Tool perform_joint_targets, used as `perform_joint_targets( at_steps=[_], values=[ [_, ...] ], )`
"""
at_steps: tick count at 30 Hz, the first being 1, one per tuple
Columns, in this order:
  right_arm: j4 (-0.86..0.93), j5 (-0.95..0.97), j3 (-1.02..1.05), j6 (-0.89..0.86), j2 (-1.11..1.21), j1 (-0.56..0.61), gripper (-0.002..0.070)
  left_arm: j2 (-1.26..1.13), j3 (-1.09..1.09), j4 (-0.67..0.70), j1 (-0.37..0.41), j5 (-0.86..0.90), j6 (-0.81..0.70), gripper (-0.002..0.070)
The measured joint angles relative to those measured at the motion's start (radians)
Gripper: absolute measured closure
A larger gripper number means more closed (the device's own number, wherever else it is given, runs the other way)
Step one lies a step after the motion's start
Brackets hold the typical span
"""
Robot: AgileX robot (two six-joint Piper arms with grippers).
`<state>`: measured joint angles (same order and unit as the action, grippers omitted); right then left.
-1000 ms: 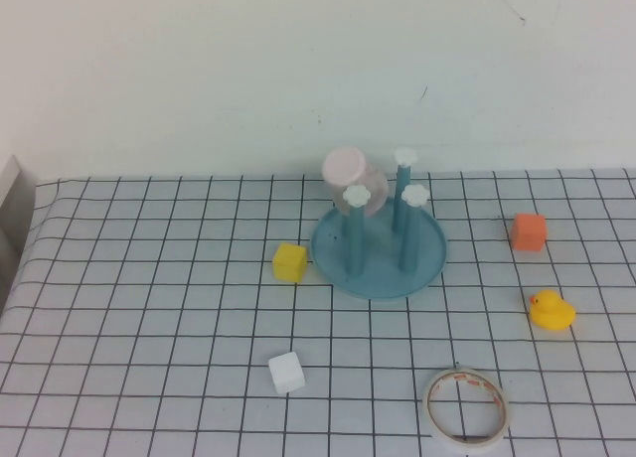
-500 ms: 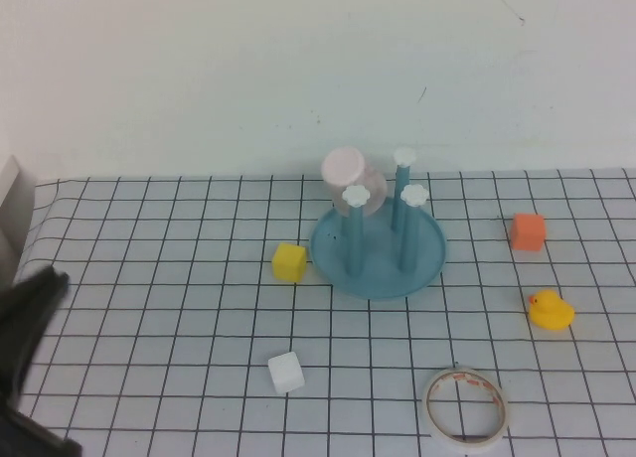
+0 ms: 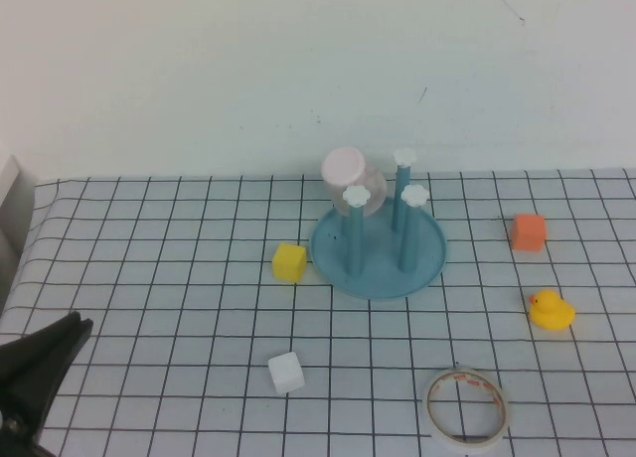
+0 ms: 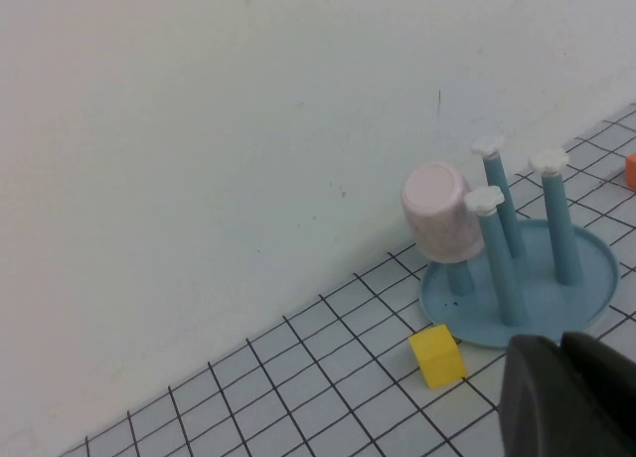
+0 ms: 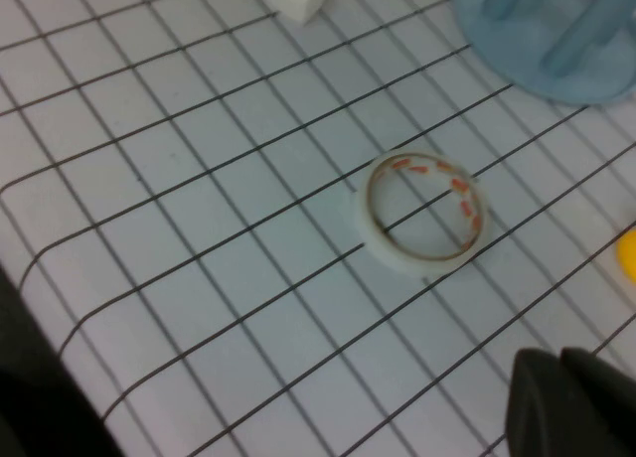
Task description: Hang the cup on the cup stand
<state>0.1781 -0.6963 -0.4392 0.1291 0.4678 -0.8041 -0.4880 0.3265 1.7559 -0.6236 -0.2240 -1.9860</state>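
Cup: the cup is a small pale pink tumbler, no handle, tapered, turned bottom-up and tilted on the far left post of the cup stand; from my left wrist camera its flat base faces up and toward the wall.
Cup stand: a teal-blue round dish with upright blue posts, each visible top capped by a white flower shape, standing mid-table toward the wall.
My left gripper: my left gripper is held high at the near left edge of the table, jaws closed on nothing, well apart from the stand.
My right gripper: my right gripper is closed and empty, hanging over the near right part of the table near the white tape roll.
Table: white cloth with a black grid.
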Motion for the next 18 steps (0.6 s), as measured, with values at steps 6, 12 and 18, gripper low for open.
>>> perform_joint_targets(
  at_steps=[6,12,18],
  values=[
    [-0.047,-0.005,0.034,0.0,0.0,0.0,0.0678,-0.002,-0.011,-0.002,0.0,0.004,0.002,0.0676],
    [-0.053,-0.008,0.038,0.0,0.0,0.0,0.0678,-0.002,-0.013,-0.002,0.0,0.008,-0.004,0.0676],
    [-0.053,-0.009,0.038,0.0,0.0,0.0,0.0678,-0.002,-0.013,-0.002,0.0,0.012,-0.025,0.0676]
  ],
)
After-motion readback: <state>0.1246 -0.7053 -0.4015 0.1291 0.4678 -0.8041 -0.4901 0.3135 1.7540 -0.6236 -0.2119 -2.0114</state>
